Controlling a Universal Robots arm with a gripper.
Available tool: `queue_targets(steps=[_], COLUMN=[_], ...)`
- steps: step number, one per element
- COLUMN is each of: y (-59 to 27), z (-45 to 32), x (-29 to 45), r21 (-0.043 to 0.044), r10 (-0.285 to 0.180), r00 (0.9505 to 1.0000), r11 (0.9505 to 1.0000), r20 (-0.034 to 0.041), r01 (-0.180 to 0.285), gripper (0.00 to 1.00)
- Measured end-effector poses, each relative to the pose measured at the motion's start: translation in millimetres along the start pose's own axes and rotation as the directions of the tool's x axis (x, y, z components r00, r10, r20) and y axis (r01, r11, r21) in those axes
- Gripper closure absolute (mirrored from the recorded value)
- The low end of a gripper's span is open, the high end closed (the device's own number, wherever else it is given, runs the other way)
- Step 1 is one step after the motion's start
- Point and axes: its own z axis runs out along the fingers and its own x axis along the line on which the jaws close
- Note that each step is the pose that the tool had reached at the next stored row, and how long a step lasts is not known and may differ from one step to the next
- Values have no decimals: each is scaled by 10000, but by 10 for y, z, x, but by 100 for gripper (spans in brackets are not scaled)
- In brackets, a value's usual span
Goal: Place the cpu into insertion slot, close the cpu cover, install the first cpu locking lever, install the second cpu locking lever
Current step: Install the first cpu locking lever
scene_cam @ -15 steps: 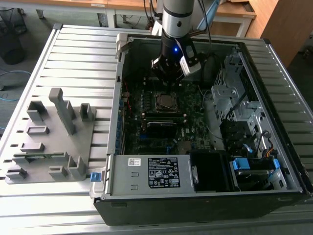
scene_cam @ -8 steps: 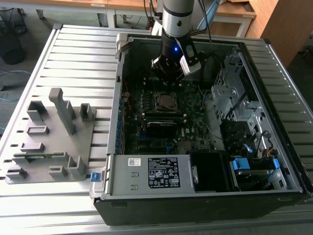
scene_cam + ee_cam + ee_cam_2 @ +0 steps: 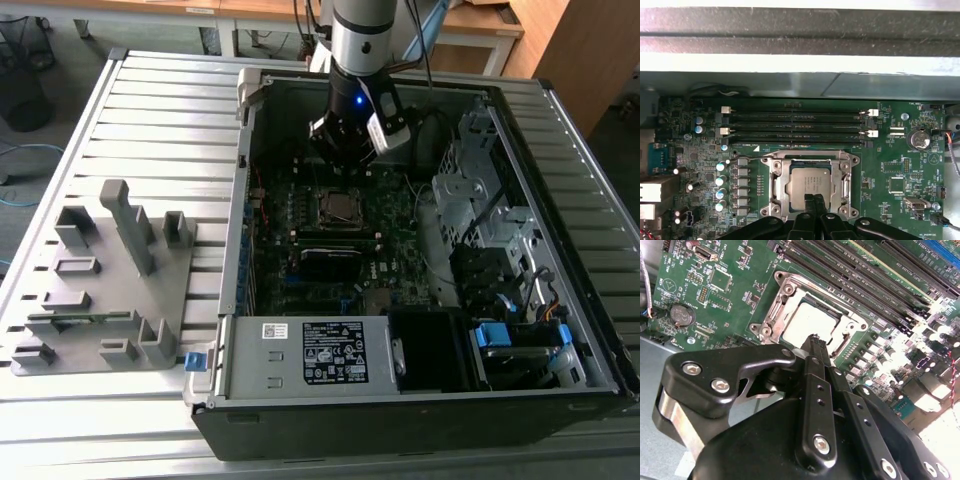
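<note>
Computer case [image 3: 400,425] lies open with the motherboard [image 3: 400,230] inside it. On the board the cpu [image 3: 807,185] sits in its socket [image 3: 854,161], the cpu cover [image 3: 774,185] flat around it. Just above the cpu's edge hangs the gripper [image 3: 813,200], jaws closed, empty.

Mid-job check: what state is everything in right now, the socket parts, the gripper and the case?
cpu: seated in the socket, metal top up.
cpu cover: down flat around the cpu, whose top shows through its window.
gripper: fingers shut, tips at the socket's edge; contact cannot be told.
computer case: lying on its side, open, motherboard exposed.
</note>
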Motion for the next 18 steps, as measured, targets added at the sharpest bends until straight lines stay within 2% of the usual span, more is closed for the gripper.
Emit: queue_targets(steps=[9,18], y=[2,1], z=[0,-14], x=[124,139], r21=[-1,0], r10=[1,-1], r00=[10000,10000], r11=[10000,10000], r20=[19,19], r01=[-1,1], gripper=[90,90])
